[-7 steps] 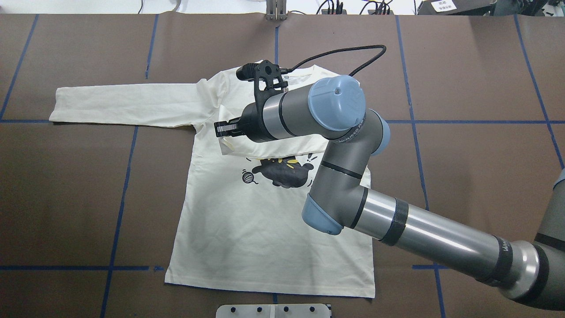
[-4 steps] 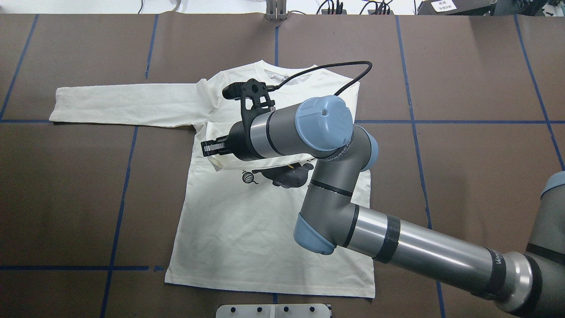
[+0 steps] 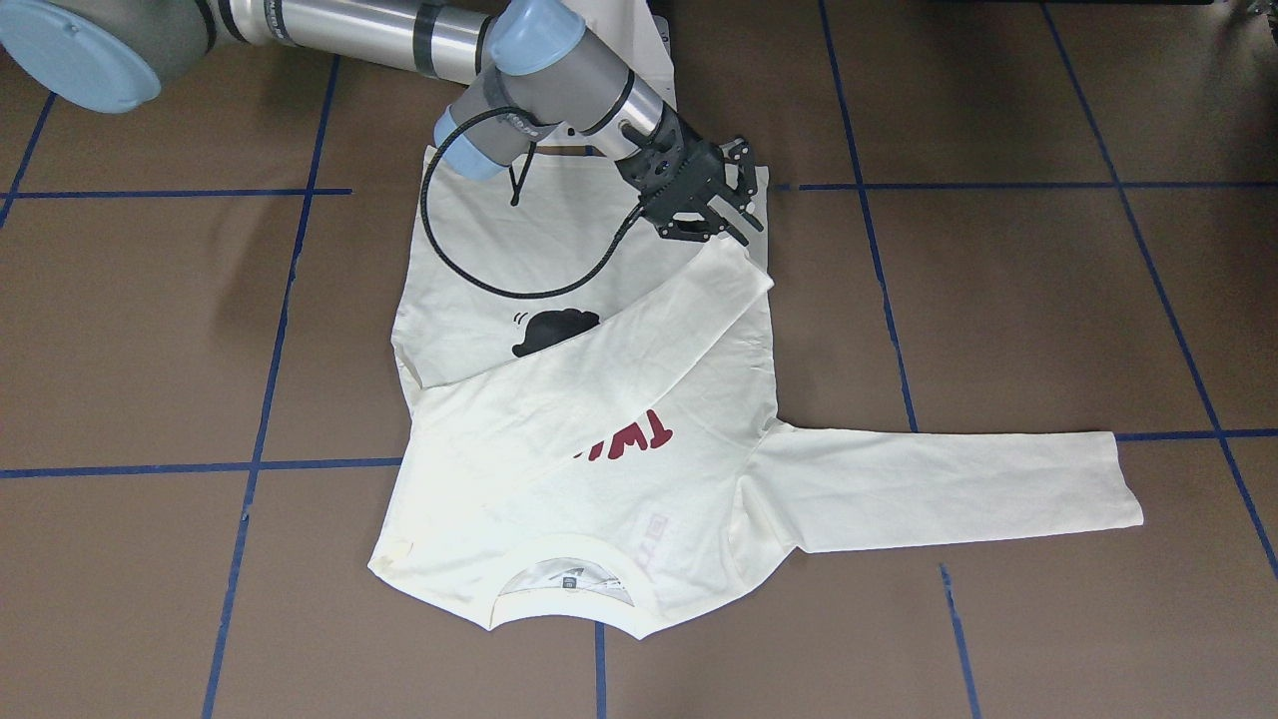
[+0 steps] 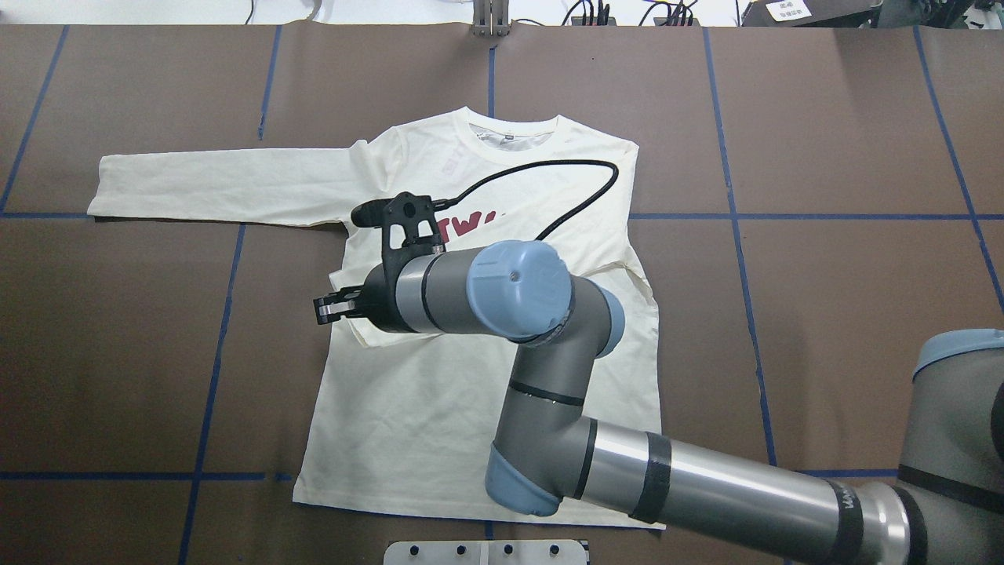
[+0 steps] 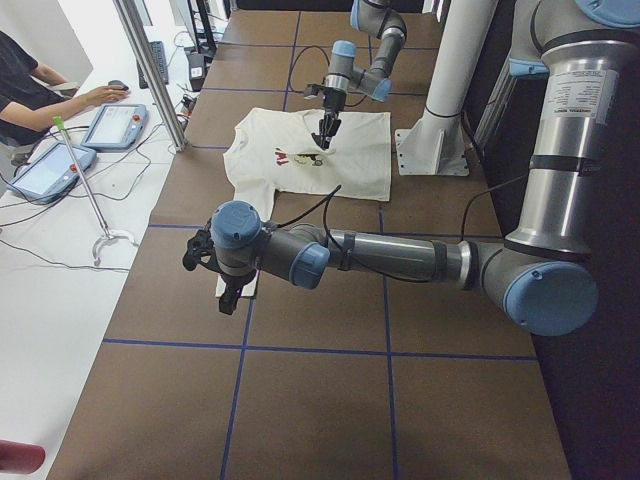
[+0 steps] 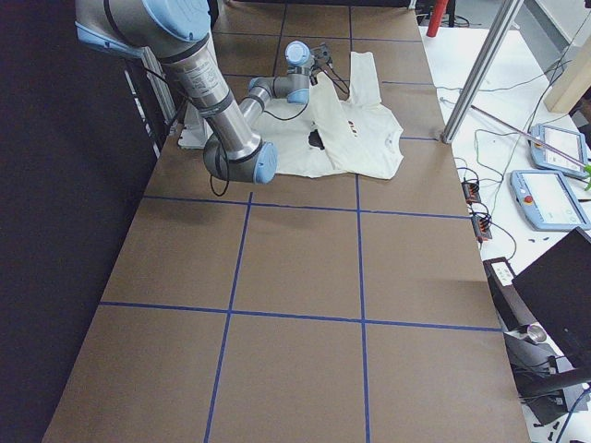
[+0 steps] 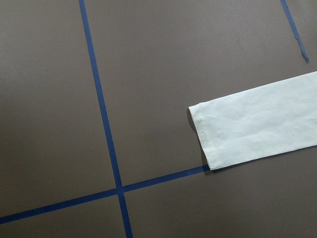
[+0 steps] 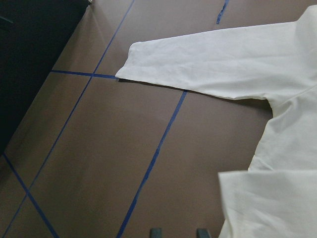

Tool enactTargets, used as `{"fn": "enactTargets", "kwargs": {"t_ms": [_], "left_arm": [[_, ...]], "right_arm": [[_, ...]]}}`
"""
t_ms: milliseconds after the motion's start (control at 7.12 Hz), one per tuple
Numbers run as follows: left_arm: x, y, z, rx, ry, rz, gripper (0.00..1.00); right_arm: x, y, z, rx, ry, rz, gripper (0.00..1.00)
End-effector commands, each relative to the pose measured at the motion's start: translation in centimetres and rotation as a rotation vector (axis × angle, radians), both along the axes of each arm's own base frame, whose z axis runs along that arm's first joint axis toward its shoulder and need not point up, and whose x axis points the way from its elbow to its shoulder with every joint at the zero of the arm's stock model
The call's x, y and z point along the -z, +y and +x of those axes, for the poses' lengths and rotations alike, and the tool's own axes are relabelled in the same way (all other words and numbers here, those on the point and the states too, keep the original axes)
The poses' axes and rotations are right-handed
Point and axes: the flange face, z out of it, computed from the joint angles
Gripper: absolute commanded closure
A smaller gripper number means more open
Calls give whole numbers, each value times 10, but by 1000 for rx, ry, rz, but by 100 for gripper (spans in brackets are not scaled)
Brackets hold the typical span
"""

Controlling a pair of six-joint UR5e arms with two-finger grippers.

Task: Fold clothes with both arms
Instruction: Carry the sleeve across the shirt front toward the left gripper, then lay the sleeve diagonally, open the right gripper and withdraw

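Note:
The cream long-sleeved shirt (image 4: 408,424) lies print side up, collar (image 4: 514,129) at the far side. Its right sleeve (image 3: 619,369) is folded diagonally across the chest and half covers the red lettering (image 3: 624,439) and the black cat print (image 3: 554,330). The cuff (image 4: 354,336) is still in the air above the shirt's left side edge. My right gripper (image 4: 323,310) hovers just past that cuff. In the right wrist view its fingertips (image 8: 156,232) stand apart over bare table. The left sleeve (image 4: 220,188) lies straight out. My left gripper (image 5: 228,290) hangs above its cuff (image 7: 208,134); I cannot tell whether it is open or shut.
Brown table mat with blue tape lines (image 4: 212,353). A white base plate (image 4: 486,552) sits at the near edge and a white pedestal (image 5: 440,130) behind the shirt. A metal pole (image 5: 150,70) and an operator's tablets (image 5: 110,125) stand beyond the far edge.
My right gripper has moved toward the robot and to the overhead view's left, drawing the right sleeve diagonally across the chest. The collar and lettering have come out from under the arm.

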Motion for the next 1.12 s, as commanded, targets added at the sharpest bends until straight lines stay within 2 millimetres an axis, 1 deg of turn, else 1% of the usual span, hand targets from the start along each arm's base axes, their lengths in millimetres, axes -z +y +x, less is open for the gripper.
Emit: {"fn": "enactTargets", "kwargs": {"t_ms": [0,140,281,421,561,702,842,982], "left_arm": [[8,-5,0,11,4,0,0],[9,-5,0,13,2,2,0],[13,-13,-4,69,-80,1,0],[25,-25,27,122,-117,0,0],[30,-28,85,167,-104,-36,0],[34,-27,132,207,-91,-58,0],[34,-25,170,193,-103,-21,0],[35,-27,195,207,-139,6,0]], "right_arm": [[6,17,-29,-57,17,-19,0],[4,10,-28,-67,39,-43,0],[4,-11,-16,-83,127,-73,0],[1,-45,9,-66,246,-133,0],[-13,-99,63,10,380,-264,0],[-44,-153,133,33,449,-401,0],[-93,-183,191,-12,513,-501,0],[-140,-210,237,-56,543,-583,0]]}}
